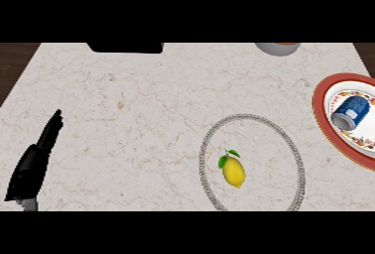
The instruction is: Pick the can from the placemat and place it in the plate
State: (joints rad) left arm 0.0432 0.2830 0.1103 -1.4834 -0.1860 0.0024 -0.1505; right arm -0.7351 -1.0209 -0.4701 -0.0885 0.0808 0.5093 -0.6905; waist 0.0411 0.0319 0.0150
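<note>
A blue can (352,112) lies tilted on its side inside the red-rimmed patterned plate (321,101) at the right edge of the head view. The round placemat (207,144), pale with a grey beaded border, lies in the lower middle of the counter. A yellow lemon (233,172) with green leaves rests on it. My left hand (35,158) shows at the lower left, fingers straight and pointing up, resting far from the can and plate. My right hand is out of view.
A black object (125,47) sits at the counter's back edge, left of centre. A grey bowl-like object (278,48) peeks in at the back right. Dark wood floor borders the marble counter (132,99) on both sides.
</note>
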